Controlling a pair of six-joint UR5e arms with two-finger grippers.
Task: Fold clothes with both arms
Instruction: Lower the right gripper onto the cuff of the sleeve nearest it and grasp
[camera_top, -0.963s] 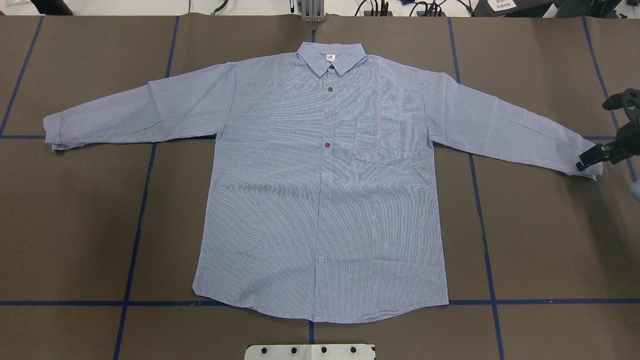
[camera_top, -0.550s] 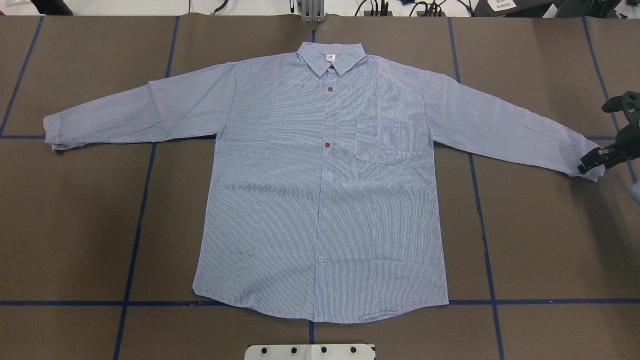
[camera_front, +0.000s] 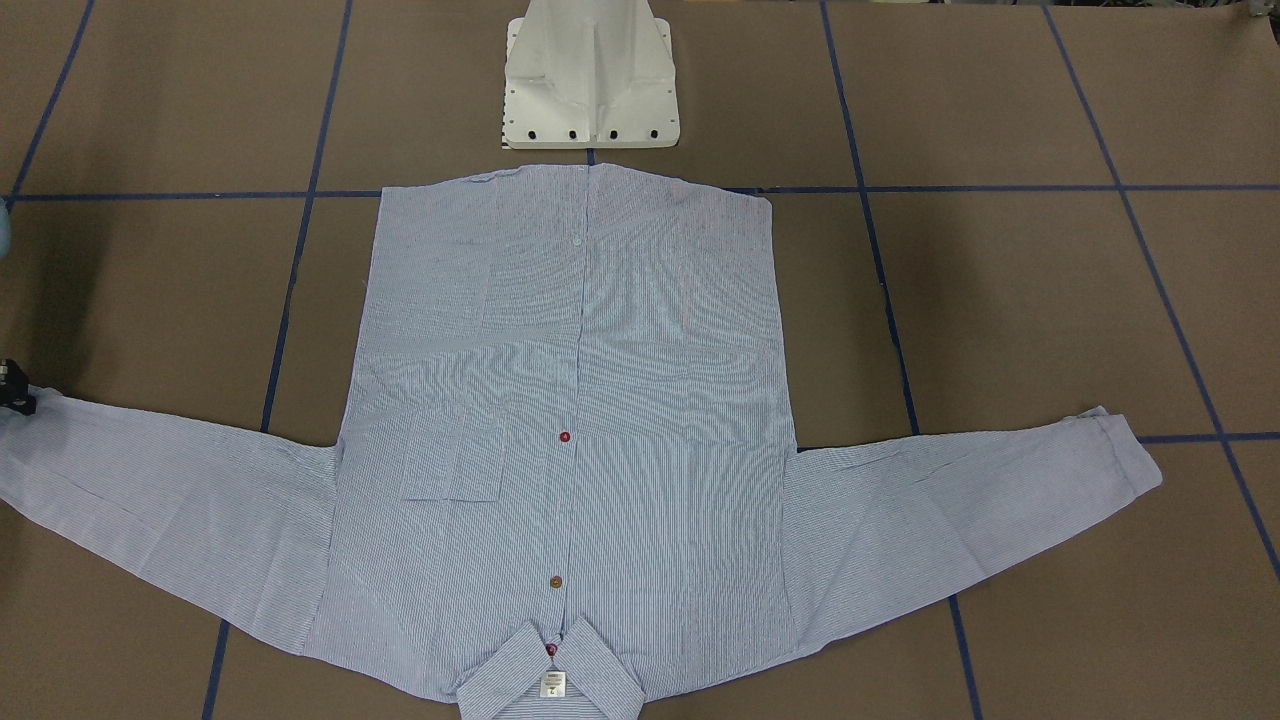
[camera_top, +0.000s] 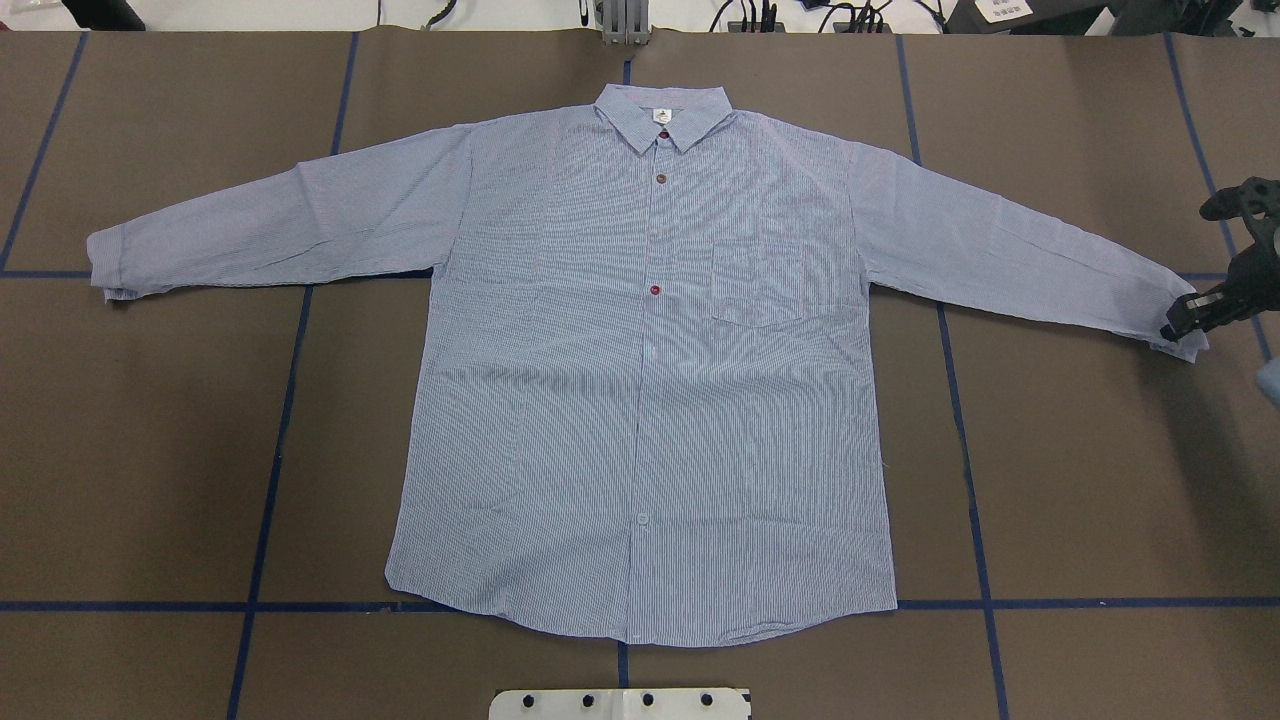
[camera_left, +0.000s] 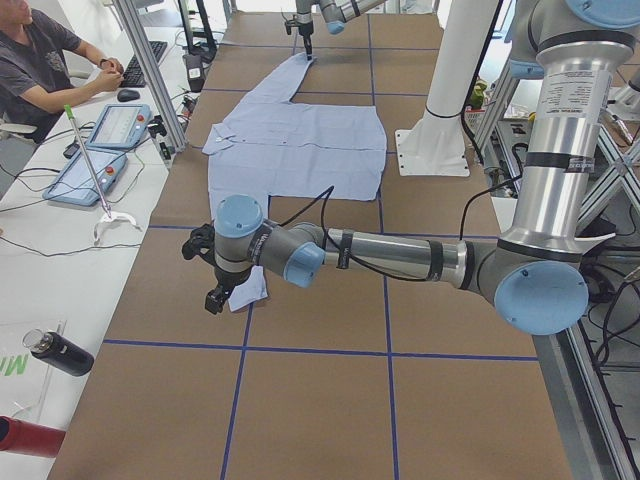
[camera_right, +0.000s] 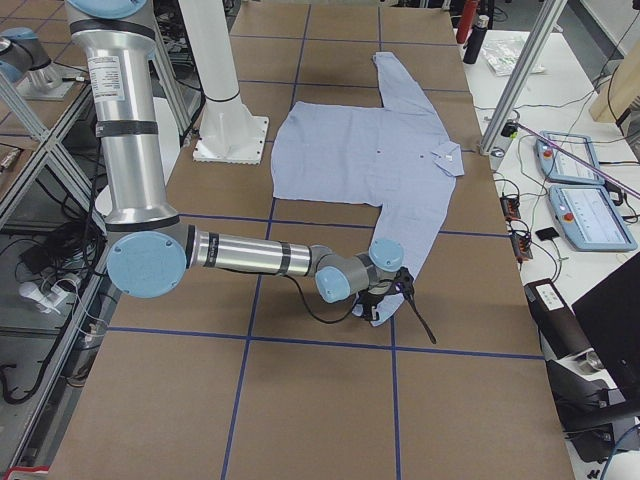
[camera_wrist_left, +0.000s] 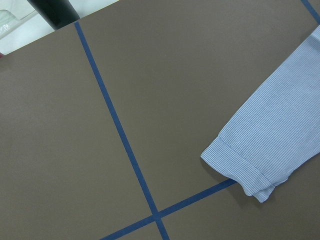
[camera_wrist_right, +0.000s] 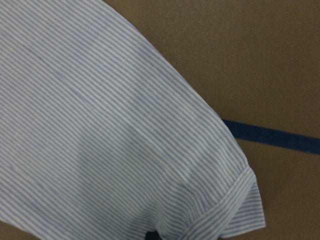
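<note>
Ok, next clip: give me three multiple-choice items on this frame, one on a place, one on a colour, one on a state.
1. The right gripper is at which part of the shirt?
A. the collar
B. the bottom hem
C. a sleeve cuff

2. The tape lines on the table are:
A. blue
B. yellow
C. white

3. The shirt lies:
A. rolled up
B. spread flat, front up
C. folded in half

Answers:
1 C, as the overhead view shows the gripper at the end of the outstretched sleeve.
2 A, as every line of the grid is blue on the brown top.
3 B, as the buttons and the pocket face up and nothing is folded over.
</note>
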